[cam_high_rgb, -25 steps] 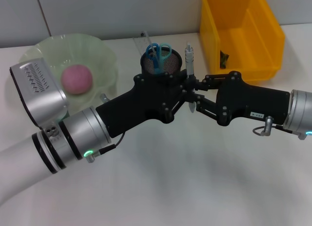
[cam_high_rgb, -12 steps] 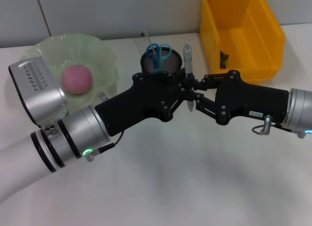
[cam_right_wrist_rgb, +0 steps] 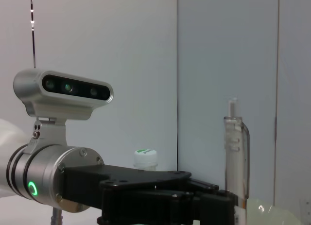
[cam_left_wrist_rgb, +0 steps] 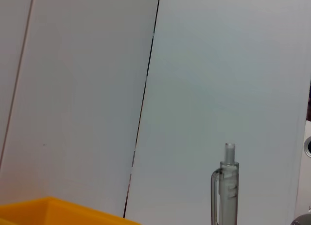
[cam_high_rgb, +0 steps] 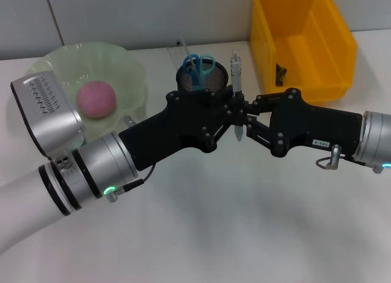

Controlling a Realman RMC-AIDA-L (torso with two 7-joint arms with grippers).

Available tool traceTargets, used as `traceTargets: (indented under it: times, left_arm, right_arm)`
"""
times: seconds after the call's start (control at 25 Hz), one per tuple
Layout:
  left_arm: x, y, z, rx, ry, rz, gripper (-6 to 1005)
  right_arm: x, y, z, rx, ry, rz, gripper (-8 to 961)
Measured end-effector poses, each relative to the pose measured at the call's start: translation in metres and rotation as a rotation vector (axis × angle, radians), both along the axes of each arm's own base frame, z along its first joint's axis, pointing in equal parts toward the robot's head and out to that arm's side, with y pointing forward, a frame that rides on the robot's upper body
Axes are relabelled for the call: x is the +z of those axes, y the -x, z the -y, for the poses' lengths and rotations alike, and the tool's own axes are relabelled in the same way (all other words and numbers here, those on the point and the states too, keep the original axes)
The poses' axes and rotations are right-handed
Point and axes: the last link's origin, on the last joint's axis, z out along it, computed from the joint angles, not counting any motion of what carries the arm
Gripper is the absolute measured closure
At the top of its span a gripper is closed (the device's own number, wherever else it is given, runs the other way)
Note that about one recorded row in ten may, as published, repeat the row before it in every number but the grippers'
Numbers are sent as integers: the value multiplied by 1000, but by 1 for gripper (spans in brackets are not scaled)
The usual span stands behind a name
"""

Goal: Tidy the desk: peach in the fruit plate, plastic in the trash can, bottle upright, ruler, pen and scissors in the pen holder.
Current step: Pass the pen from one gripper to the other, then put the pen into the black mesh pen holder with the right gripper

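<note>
A clear pen (cam_high_rgb: 235, 72) stands upright in the air just right of the black mesh pen holder (cam_high_rgb: 211, 81), which has blue scissors (cam_high_rgb: 197, 64) in it. My left gripper (cam_high_rgb: 230, 113) and my right gripper (cam_high_rgb: 244, 115) meet at the pen's lower half from opposite sides, both shut on it. The pen (cam_left_wrist_rgb: 227, 196) also shows in the left wrist view, and as the pen (cam_right_wrist_rgb: 235, 152) in the right wrist view. The pink peach (cam_high_rgb: 96, 99) lies in the green fruit plate (cam_high_rgb: 131, 69). A clear ruler (cam_high_rgb: 176, 51) stands in the holder. The bottle's white cap (cam_right_wrist_rgb: 145, 158) shows behind my left arm.
The yellow trash can (cam_high_rgb: 339, 44) stands at the back right, with something dark (cam_high_rgb: 280, 72) inside. My left arm crosses the table's middle and hides what lies beneath it. A wall closes off the back.
The pen and both grippers have stayed where they were. Nothing else has moved either.
</note>
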Motion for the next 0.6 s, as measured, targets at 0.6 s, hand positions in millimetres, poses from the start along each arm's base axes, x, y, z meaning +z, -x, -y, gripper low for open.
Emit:
traceTargets:
  times: [0.6]
  left_arm:
    - [0, 2, 1, 2, -3, 2, 791]
  right_arm:
    - [0, 0, 1, 12, -3, 3, 809]
